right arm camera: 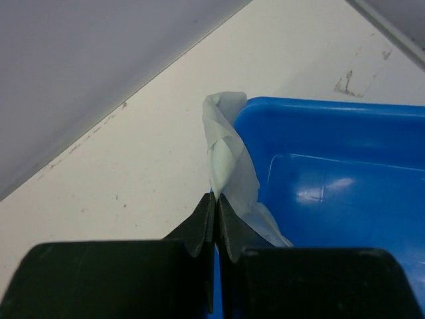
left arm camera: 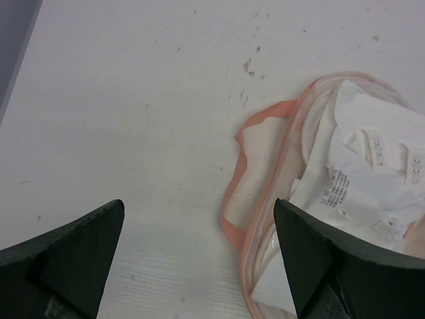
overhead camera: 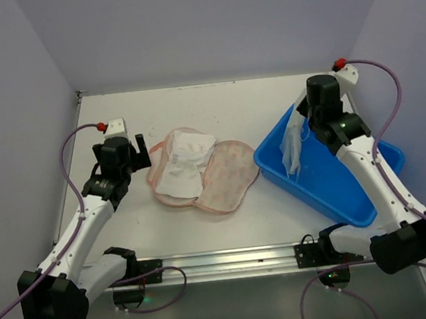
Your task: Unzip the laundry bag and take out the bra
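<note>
1. The laundry bag [overhead camera: 226, 177] lay unzipped mid-table [overhead camera: 280, 221], its soft pink lobes spread flat like a peanut
2. The bra [overhead camera: 185, 162], crumpled white fabric with a printed label, rested on the left lobe
3. The left gripper [left arm camera: 198, 212] stood spread wide and empty beside the bag's orange-edged rim
4. The right gripper [right arm camera: 216, 199] pinched tight a thin pale cloth [right arm camera: 229, 146] at the glossy blue tub [right arm camera: 332, 126] corner

laundry bag [overhead camera: 226, 175]: pale pink, faint orange-red motifs, orange-pink edge
bra [overhead camera: 185, 161]: white, tag printed black
tub [overhead camera: 330, 181]: bright blue
cloth [overhead camera: 294, 147]: pale whitish-green
worktop [overhead camera: 230, 104]: white, dark specks
fingers [left arm camera: 73, 259]: black
</note>
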### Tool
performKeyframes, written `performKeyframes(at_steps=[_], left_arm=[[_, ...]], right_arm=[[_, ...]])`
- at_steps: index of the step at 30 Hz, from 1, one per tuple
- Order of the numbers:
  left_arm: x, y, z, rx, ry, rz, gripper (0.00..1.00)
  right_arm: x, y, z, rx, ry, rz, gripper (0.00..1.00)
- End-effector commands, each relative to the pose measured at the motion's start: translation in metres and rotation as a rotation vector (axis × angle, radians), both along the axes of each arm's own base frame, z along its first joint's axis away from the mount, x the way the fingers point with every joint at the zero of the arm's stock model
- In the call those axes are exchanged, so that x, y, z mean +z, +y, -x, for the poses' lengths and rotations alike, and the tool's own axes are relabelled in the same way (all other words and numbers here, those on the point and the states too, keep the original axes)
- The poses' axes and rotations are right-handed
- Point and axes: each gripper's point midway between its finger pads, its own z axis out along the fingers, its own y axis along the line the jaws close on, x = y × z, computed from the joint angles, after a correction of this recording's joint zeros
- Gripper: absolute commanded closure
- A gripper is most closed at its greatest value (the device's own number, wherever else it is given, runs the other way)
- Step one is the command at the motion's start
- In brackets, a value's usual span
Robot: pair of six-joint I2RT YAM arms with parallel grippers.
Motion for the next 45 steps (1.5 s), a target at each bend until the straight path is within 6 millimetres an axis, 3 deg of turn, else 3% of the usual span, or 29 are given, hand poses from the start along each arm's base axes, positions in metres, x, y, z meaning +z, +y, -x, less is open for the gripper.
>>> performKeyframes(at_steps=[1, 2, 4, 6, 7, 8, 10, 11, 13, 14, 15, 18, 19, 21, 22, 24, 26, 29, 30, 33, 34, 36, 39, 40, 41, 42, 43, 44, 45], left_arm=[[0.011, 0.004, -0.003, 0.021, -0.045, 0.009, 0.02], [0.01, 0.004, -0.002, 0.019, -0.042, 0.008, 0.02], [0.011, 0.003, -0.003, 0.017, -0.045, 0.01, 0.02], [0.01, 0.003, -0.003, 0.014, -0.041, 0.011, 0.02], [0.009, 0.003, -0.003, 0.014, -0.041, 0.011, 0.02], [0.009, 0.002, -0.003, 0.013, -0.041, 0.012, 0.02], [0.01, 0.001, -0.003, 0.01, -0.041, 0.015, 0.02], [0.009, 0.001, -0.003, 0.008, -0.04, 0.016, 0.02], [0.009, 0.0, -0.003, 0.003, -0.038, 0.019, 0.02], [0.009, 0.0, -0.004, 0.003, -0.04, 0.019, 0.02], [0.007, -0.001, -0.004, 0.001, -0.033, 0.019, 0.02], [0.007, -0.001, -0.004, -0.002, -0.031, 0.02, 0.02], [0.007, -0.001, -0.004, -0.002, -0.033, 0.021, 0.02], [0.008, -0.001, -0.004, -0.001, -0.034, 0.02, 0.02], [0.008, -0.001, -0.004, 0.001, -0.035, 0.02, 0.02], [0.009, 0.0, -0.004, 0.002, -0.038, 0.02, 0.02], [0.008, -0.001, -0.004, -0.003, -0.037, 0.023, 0.02], [0.008, -0.003, -0.005, -0.009, -0.035, 0.026, 0.02], [0.008, -0.003, -0.005, -0.009, -0.033, 0.025, 0.02], [0.007, -0.002, -0.005, -0.006, -0.031, 0.023, 0.02], [0.007, -0.002, -0.004, -0.005, -0.029, 0.022, 0.02], [0.006, -0.001, -0.004, -0.001, -0.029, 0.019, 0.02], [0.005, 0.001, -0.004, 0.008, -0.025, 0.009, 0.02], [0.004, 0.002, -0.004, 0.011, -0.024, 0.007, 0.02], [0.005, 0.003, -0.004, 0.015, -0.023, 0.002, 0.02], [0.004, 0.003, -0.004, 0.018, -0.022, 0.0, 0.02], [0.004, 0.004, -0.004, 0.021, -0.023, -0.004, 0.02], [0.004, 0.005, -0.004, 0.024, -0.024, -0.007, 0.02], [0.004, 0.006, -0.004, 0.025, -0.026, -0.009, 0.02]], right_arm=[[0.013, 0.001, -0.014, -0.085, -0.141, -0.141, 1.0], [0.001, -0.004, -0.012, -0.113, -0.123, -0.141, 1.0], [-0.006, -0.015, -0.001, -0.17, -0.135, -0.153, 1.0], [-0.033, -0.025, 0.015, -0.223, -0.1, -0.16, 1.0], [-0.034, -0.033, 0.032, -0.249, -0.104, -0.16, 1.0], [-0.057, -0.04, 0.044, -0.268, -0.059, -0.144, 1.0], [-0.067, -0.05, 0.068, -0.294, -0.049, -0.136, 1.0], [-0.087, -0.055, 0.079, -0.313, -0.007, -0.125, 1.0], [-0.104, -0.061, 0.099, -0.339, 0.035, -0.131, 0.96], [-0.111, -0.063, 0.11, -0.346, 0.04, -0.136, 0.91], [-0.114, -0.065, 0.115, -0.351, 0.046, -0.137, 0.78], [-0.12, -0.068, 0.132, -0.353, 0.066, -0.139, 0.56], [-0.124, -0.069, 0.138, -0.357, 0.09, -0.135, 0.4], [-0.123, -0.07, 0.149, -0.363, 0.101, -0.148, 0.28], [-0.12, -0.07, 0.151, -0.358, 0.097, -0.15, 0.2], [-0.107, -0.068, 0.151, -0.313, 0.079, -0.134, 0.16], [-0.086, -0.062, 0.141, -0.249, 0.018, -0.124, 0.05], [-0.053, -0.016, 0.105, 0.092, -0.062, -0.076, 0.05], [-0.036, 0.02, 0.092, 0.327, -0.116, -0.064, 0.07], [-0.036, 0.067, 0.066, 0.547, -0.073, -0.069, 0.1], [-0.055, 0.092, 0.055, 0.621, 0.0, -0.061, 0.11], [-0.038, 0.132, 0.044, 0.76, -0.033, 0.018, 0.12], [-0.043, 0.183, 0.018, 0.948, -0.017, 0.068, 0.12], [-0.029, 0.201, 0.012, 1.001, -0.044, 0.067, 0.12], [-0.055, 0.214, -0.004, 1.033, 0.022, 0.089, 0.12], [-0.061, 0.225, -0.01, 1.052, 0.042, 0.102, 0.12], [-0.052, 0.234, -0.023, 1.051, 0.022, 0.115, 0.12], [-0.082, 0.243, -0.038, 1.058, 0.09, 0.128, 0.12], [-0.089, 0.249, -0.046, 1.06, 0.105, 0.129, 0.12]])
